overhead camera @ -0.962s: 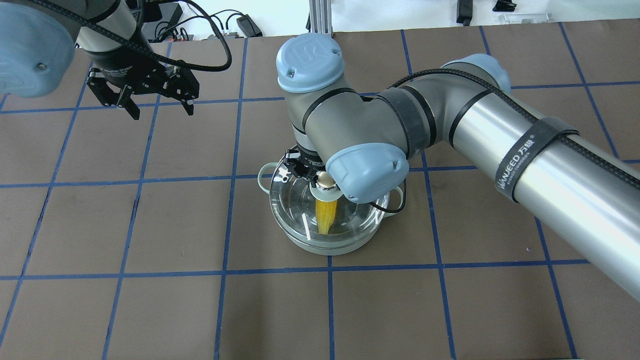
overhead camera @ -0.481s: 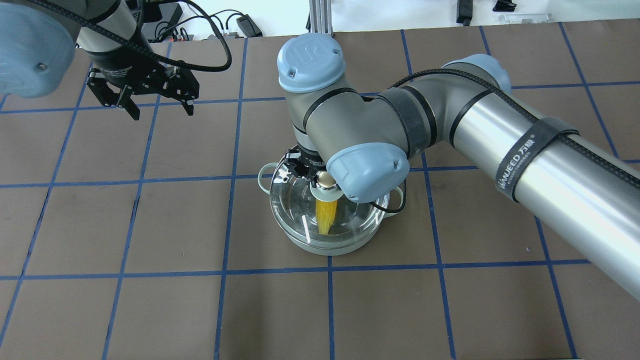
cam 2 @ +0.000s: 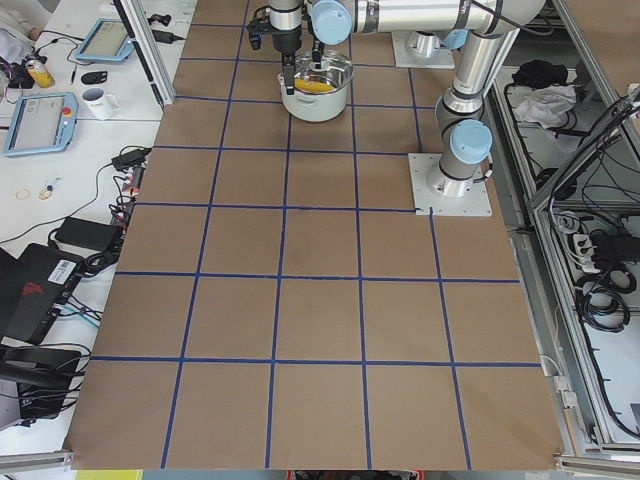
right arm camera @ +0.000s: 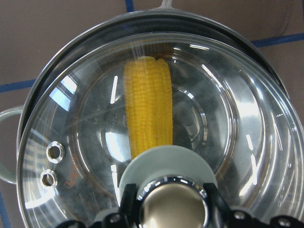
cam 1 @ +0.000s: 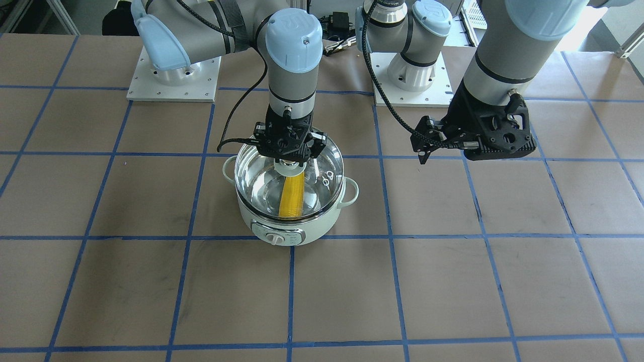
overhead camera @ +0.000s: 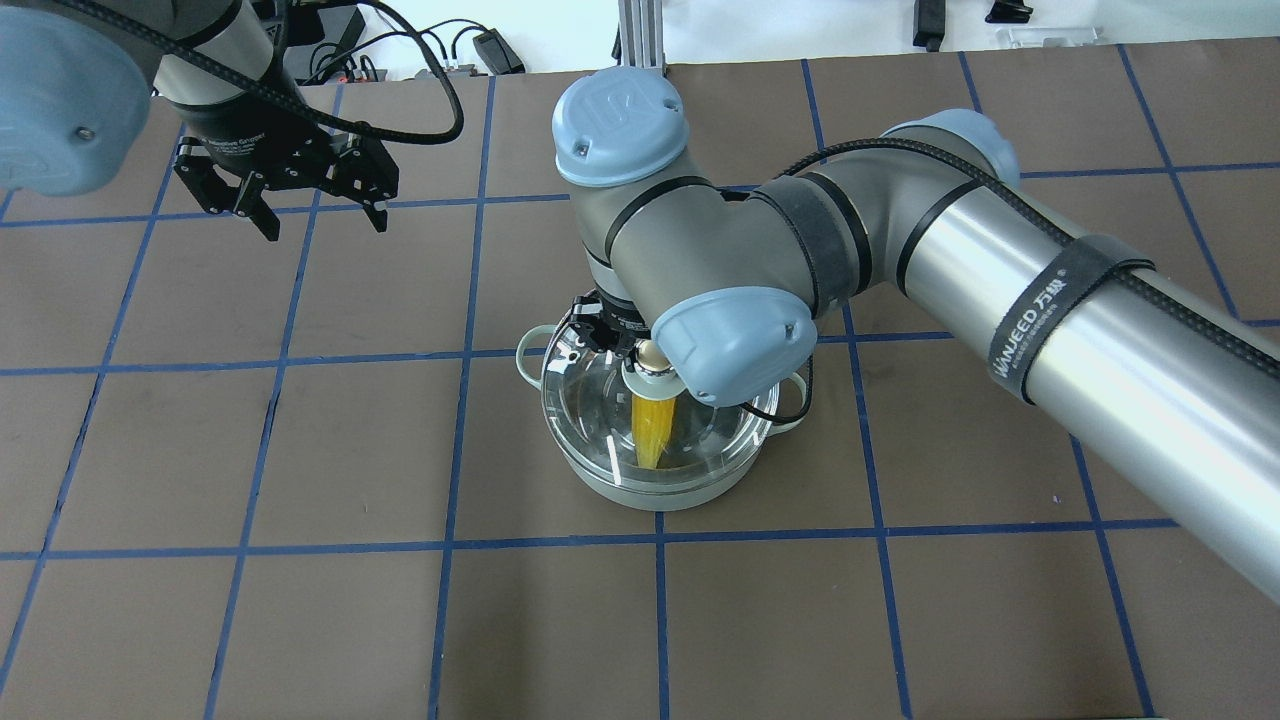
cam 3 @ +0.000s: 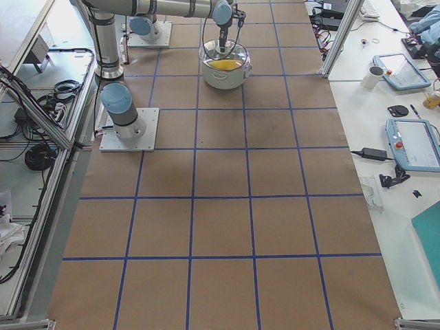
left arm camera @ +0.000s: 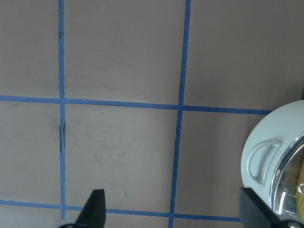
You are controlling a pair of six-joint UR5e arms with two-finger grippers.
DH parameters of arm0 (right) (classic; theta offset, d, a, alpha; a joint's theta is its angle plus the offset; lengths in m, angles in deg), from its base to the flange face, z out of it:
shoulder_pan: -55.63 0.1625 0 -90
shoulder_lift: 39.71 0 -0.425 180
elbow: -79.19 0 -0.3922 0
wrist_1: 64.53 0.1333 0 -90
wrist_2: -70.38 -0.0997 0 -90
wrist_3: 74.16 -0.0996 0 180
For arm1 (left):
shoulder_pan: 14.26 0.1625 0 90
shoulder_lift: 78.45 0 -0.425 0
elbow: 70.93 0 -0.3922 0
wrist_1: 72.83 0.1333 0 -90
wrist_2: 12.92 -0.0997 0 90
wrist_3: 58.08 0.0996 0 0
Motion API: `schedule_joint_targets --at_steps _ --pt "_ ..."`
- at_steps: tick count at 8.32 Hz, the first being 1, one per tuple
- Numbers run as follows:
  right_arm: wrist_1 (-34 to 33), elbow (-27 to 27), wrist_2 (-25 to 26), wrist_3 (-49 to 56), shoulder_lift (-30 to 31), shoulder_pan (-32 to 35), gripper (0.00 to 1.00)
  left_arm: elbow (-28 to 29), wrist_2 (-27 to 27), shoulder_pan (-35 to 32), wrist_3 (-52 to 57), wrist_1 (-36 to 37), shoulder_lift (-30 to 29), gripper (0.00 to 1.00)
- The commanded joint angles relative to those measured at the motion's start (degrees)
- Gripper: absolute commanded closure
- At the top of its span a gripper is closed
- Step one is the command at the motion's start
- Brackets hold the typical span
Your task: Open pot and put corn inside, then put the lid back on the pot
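One step left: lid nearly back on the pot
Robot's right gripper pinched the lid's gold knob over the mint pot at mid-frame, with the corn lying inside. The left gripper hung spread and empty at upper left. Next, I'd guess: seat it square, then let go.

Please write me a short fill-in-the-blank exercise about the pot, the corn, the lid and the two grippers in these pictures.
1. The right gripper is shut on the lid at its ____.
2. The corn lies ____ the pot.
3. The left gripper, away from the pot, is ____ and holds nothing.
Missing words: knob, inside, open.
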Motion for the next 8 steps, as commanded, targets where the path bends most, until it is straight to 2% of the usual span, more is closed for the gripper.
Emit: schedule_joint_targets --at_steps 1,4,8 --pt "-0.67 -0.11 0.63 -0.09 0.50 -0.03 1.00 -0.02 -0.06 -0.02 0.03 -0.17 0.00 0.00" --pt "-3.47 -0.02 0.63 -0.09 0.50 -0.03 1.00 -0.02 0.03 -0.02 0.03 -0.09 0.00 0.00" --pt "-3.39 0.07 0.63 1.13 0.24 0.05 1.00 -0.02 0.03 -0.02 0.03 -0.09 -0.09 0.00"
